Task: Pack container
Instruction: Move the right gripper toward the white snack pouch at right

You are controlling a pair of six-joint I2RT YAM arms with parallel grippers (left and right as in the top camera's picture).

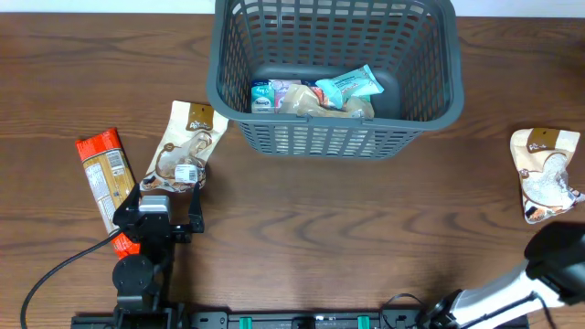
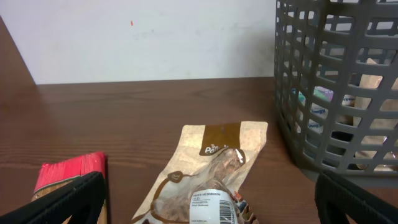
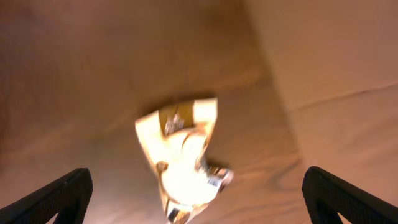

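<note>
Between the wide-spread fingers (image 2: 68, 199) of the left gripper (image 2: 210, 190) lay a brown packet (image 2: 219, 144); a sound grasp likely meant lowering squarely onto its middle, container (image 2: 285, 81) ahead-right

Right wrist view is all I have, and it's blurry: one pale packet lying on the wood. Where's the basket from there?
Observer: The grey basket sits far centre, well to the left of that pale packet.
Operator: Anything inside it?
Observer: Yes, a teal packet lies atop other snacks on its base.
Operator: What's the left hand doing?
Observer: The left hand is open at the near end of a brown-and-cream packet, with a red packet lying to its left.
</note>
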